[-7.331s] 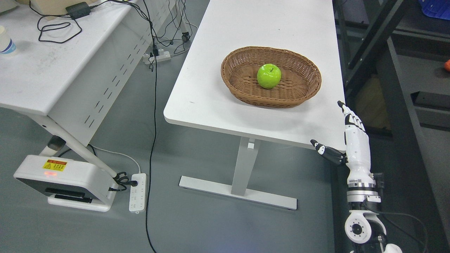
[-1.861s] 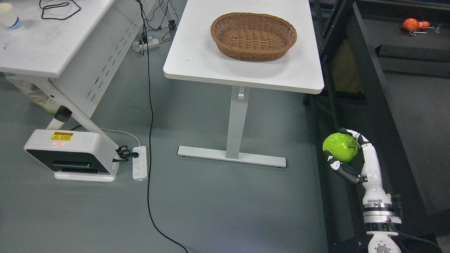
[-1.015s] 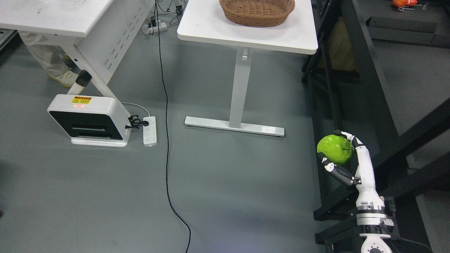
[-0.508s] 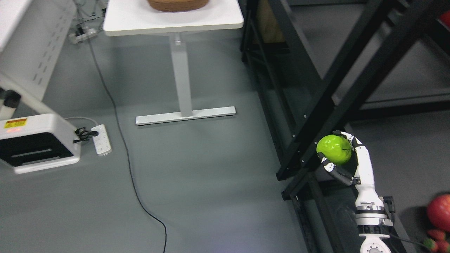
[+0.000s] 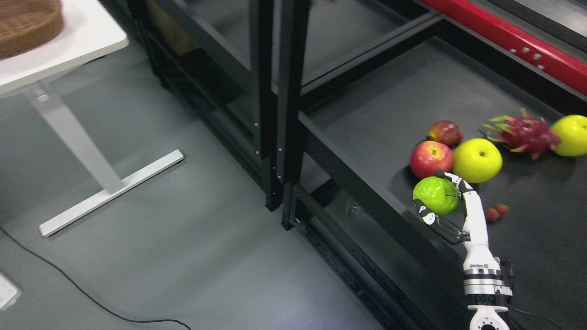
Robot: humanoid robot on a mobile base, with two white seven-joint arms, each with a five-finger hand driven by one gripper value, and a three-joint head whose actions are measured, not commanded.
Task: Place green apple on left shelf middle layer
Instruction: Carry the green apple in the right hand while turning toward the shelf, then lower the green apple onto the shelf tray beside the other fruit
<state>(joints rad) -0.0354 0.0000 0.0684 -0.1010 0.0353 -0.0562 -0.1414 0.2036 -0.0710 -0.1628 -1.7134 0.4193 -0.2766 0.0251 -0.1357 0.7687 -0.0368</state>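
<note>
green apple held over the dark shelf

right hand (image 5: 451, 206) comes up from the lower right edge, fingers (image 5: 458, 182) curled over the top of the green apple (image 5: 434, 195) and thumb under it — clamped on the fruit. left arm out of view.

landmark: the black shelf (image 5: 394, 98), a dark flat deck behind a black upright post (image 5: 275, 91). the green apple sits in the hand above the front part of this deck, near its front rail; whether it touches the deck cannot be told.

on the shelf deck, behind the green apple: a red apple (image 5: 431, 158) just beside it, a yellow apple (image 5: 477, 160) to the right of that, a smaller red apple (image 5: 445, 133) further back. further right on the deck — a dragon fruit (image 5: 520, 134) and a second yellow fruit (image 5: 571, 134) at the frame edge. two small strawberries (image 5: 496, 212) lie on the deck right of the hand.

left of the shelf: a white bench (image 5: 69, 50) carrying a wicker basket (image 5: 27, 25), standing on grey floor (image 5: 183, 256).
</note>
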